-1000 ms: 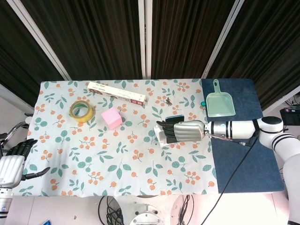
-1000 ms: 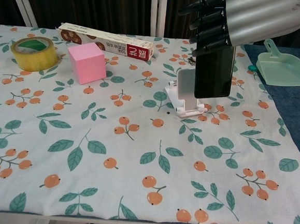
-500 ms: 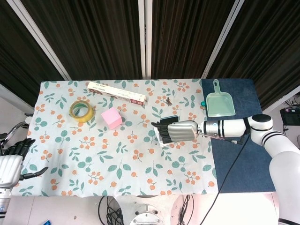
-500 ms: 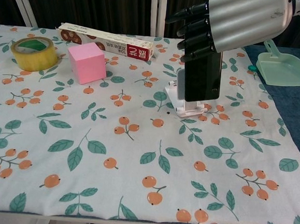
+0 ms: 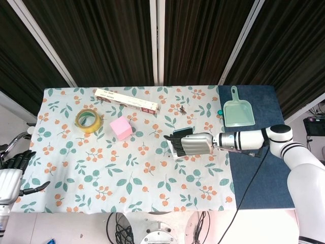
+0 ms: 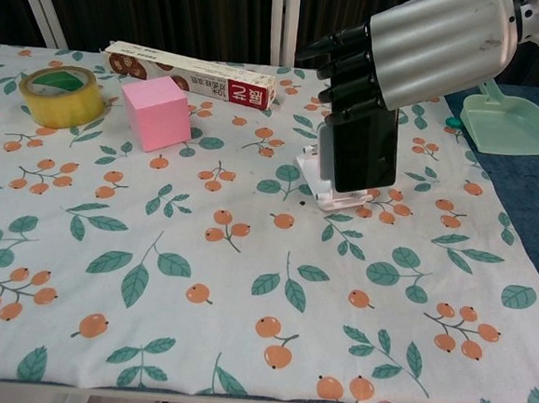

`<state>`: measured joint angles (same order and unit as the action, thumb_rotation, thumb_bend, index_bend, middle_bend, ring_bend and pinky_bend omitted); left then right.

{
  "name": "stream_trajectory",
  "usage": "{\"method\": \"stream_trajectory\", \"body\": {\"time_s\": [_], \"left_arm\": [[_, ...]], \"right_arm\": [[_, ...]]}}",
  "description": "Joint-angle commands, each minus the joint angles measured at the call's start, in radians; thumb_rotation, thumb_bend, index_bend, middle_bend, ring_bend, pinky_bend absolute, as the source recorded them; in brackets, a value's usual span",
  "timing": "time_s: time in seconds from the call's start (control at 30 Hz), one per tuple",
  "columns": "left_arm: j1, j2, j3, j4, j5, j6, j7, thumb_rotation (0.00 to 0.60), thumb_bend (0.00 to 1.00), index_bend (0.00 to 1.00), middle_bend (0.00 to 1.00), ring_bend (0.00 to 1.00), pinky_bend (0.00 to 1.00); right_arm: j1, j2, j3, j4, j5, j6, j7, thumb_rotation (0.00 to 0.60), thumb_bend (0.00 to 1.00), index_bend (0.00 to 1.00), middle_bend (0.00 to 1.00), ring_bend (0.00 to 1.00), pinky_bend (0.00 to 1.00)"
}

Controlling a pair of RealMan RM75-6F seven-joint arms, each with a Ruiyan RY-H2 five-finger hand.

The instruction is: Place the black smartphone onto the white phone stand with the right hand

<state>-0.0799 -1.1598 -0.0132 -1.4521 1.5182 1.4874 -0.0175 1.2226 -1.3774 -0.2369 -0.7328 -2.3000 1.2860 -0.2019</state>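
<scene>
My right hand grips the black smartphone from above, fingers wrapped over its top edge. The phone stands nearly upright against the white phone stand, its lower edge down at the stand's lip. In the head view the right hand covers most of the phone and the stand near the middle of the floral cloth. My left hand hangs off the table's left side, fingers apart and holding nothing.
A pink cube, a yellow tape roll and a long box lie left of the stand. A green dustpan sits on the blue mat to the right.
The right hand has lowered and shifted slightly left, bringing the phone down against the stand. The left hand has not moved noticeably.
</scene>
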Motion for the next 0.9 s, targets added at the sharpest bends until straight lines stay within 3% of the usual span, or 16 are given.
{"method": "stream_trajectory", "body": {"time_s": [0.03, 0.9], "left_arm": [[0.002, 0.000, 0.000, 0.004, -0.001, 0.002, 0.001, 0.254, 0.03, 0.13, 0.12, 0.14, 0.24], [0.017, 0.018, -0.001, 0.015, -0.013, 0.009, 0.011, 0.266, 0.03, 0.13, 0.12, 0.14, 0.24]], "right_arm": [[-0.004, -0.010, 0.003, 0.007, 0.012, 0.004, -0.009, 0.600, 0.48, 0.61, 0.29, 0.22, 0.00], [-0.036, -0.120, -0.025, 0.150, 0.073, 0.066, 0.015, 0.600, 0.49, 0.60, 0.27, 0.20, 0.00]]}}
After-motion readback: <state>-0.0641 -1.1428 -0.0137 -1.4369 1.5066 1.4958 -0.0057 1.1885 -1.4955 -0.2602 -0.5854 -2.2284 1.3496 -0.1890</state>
